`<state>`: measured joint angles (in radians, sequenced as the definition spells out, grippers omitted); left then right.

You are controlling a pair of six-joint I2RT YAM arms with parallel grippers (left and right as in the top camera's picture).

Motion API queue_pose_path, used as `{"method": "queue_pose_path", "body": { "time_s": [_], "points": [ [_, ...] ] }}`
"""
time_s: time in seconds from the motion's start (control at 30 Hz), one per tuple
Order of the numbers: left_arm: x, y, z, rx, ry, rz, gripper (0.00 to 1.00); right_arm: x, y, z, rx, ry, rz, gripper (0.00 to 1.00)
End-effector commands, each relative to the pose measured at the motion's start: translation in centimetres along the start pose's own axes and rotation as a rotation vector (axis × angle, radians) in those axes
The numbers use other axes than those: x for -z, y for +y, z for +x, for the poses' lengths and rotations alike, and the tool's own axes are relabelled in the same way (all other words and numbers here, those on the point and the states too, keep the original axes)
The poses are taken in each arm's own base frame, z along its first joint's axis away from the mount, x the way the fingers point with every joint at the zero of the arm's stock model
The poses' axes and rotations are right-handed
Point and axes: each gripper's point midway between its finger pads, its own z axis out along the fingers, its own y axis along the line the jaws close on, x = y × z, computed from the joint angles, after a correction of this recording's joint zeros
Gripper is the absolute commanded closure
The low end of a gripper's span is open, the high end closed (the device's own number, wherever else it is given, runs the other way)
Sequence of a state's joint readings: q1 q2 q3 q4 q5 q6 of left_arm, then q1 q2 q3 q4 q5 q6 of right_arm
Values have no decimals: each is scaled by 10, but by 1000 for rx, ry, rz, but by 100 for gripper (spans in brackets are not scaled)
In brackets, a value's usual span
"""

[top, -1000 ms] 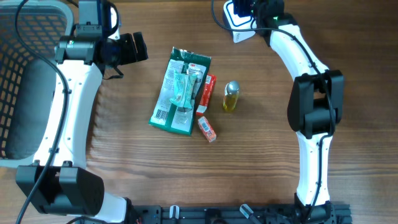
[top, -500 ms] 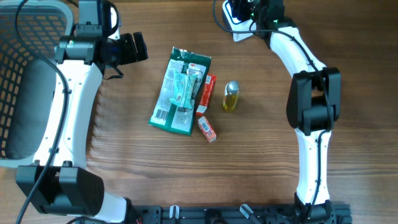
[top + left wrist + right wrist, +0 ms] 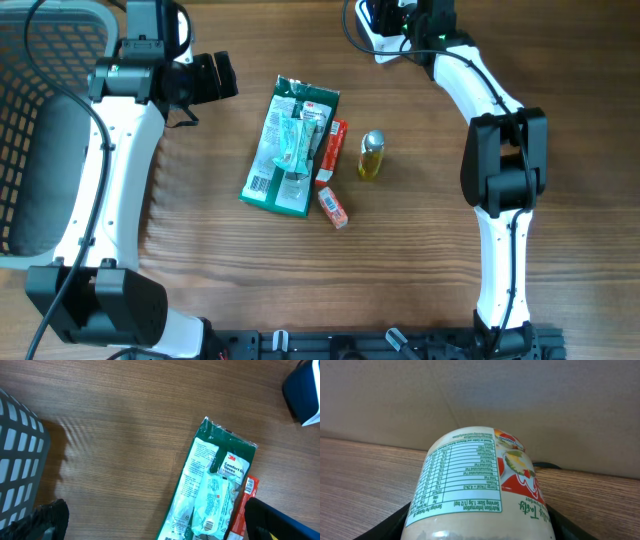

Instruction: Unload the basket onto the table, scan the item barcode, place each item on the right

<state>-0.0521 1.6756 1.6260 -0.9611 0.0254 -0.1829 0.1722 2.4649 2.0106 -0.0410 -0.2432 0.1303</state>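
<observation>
Right pincer (image 3: 481, 532) seemingly gripping jar (image 3: 475, 485), contents hidden

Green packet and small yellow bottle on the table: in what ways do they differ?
The green packet is flat, long and much larger; the yellow bottle is small and rounded, with a silvery cap. The packet lies against a red box; the bottle is apart from everything. Both rest on the wooden table, held by no claw.

Wooden table (image 3: 420, 260): green packet (image 3: 285, 150), small red box (image 3: 333, 207), yellow bottle (image 3: 371, 156)
</observation>
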Motion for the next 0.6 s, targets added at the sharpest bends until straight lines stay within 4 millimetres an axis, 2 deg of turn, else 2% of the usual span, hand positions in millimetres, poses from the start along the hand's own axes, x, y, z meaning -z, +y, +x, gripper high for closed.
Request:
{"method": "queue_pose_path", "body": {
  "time_s": [0.0, 0.1, 0.17, 0.23, 0.3, 0.37, 0.4, 0.5, 0.57],
  "points": [
    [-2, 1, 0, -7, 4, 5, 0, 8, 3, -12, -4, -19, -15, 96],
    [-2, 1, 0, -7, 4, 5, 0, 37, 12, -53, 19, -79, -17, 96],
    [-2, 1, 0, -7, 4, 5, 0, 71, 21, -84, 54, -99, -4, 96],
    [-2, 1, 0, -7, 4, 5, 0, 97, 26, -96, 53, -77, 6, 96],
    [-2, 1, 0, -7, 4, 5, 0, 125, 29, -99, 38, -23, 19, 96],
    [-2, 1, 0, -7, 4, 5, 0, 152, 28, -91, 3, 57, 37, 96],
    [-2, 1, 0, -7, 4, 5, 0, 169, 27, -79, -37, 128, 55, 96],
    [-2, 1, 0, -7, 4, 5, 0, 209, 18, -34, -117, 351, 104, 96],
    [-2, 1, 0, -7, 4, 5, 0, 234, 12, 8, -186, 537, 138, 95]
  ]
}}
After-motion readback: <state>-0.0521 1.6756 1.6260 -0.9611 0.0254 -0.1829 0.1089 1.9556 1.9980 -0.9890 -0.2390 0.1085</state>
